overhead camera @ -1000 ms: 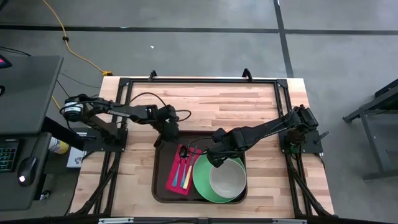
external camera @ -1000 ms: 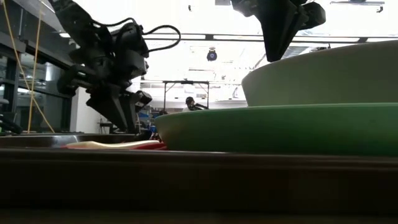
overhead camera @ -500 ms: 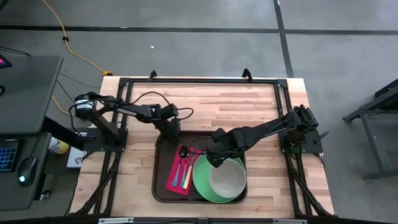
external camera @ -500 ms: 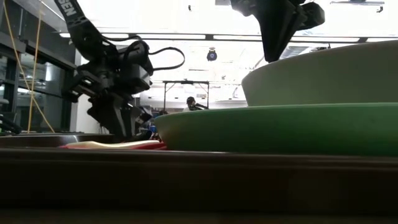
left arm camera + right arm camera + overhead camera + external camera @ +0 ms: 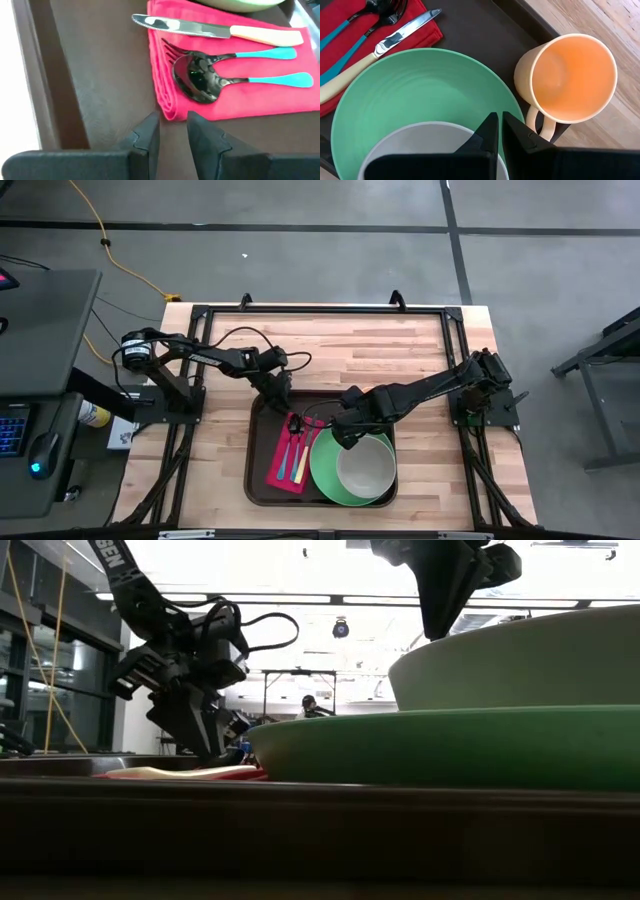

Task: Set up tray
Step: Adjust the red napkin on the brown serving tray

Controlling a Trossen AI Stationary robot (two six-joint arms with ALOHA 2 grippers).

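The dark brown tray [image 5: 258, 472] lies at the table's near middle. On it are a folded red napkin [image 5: 280, 97] bearing a knife [image 5: 200, 27], a fork and a spoon [image 5: 197, 82], a green plate [image 5: 420, 85] with a grey bowl [image 5: 365, 468] on it, and a cream mug [image 5: 565, 75] standing in the tray's far right corner. My left gripper [image 5: 172, 127] is low over the tray floor at the napkin's far end, its fingers a narrow gap apart with nothing between them. My right gripper [image 5: 499, 127] hangs shut above the plate's far rim. My left gripper slants down from the tray's far left, with its fingertips [image 5: 150, 125] right at the napkin's folded corner [image 5: 169, 114]. I cannot tell whether they touch it.
The tray's raised rim [image 5: 30, 75] runs close beside my left gripper. Bare wooden table [image 5: 350, 345] stretches beyond the tray to the far edge, inside a black frame. In the high view my right arm covers the mug.
My left gripper has sunk toward the tray floor and edged closer to the napkin's far end, rolling somewhat as it went. The gap between its fingers looks the same.
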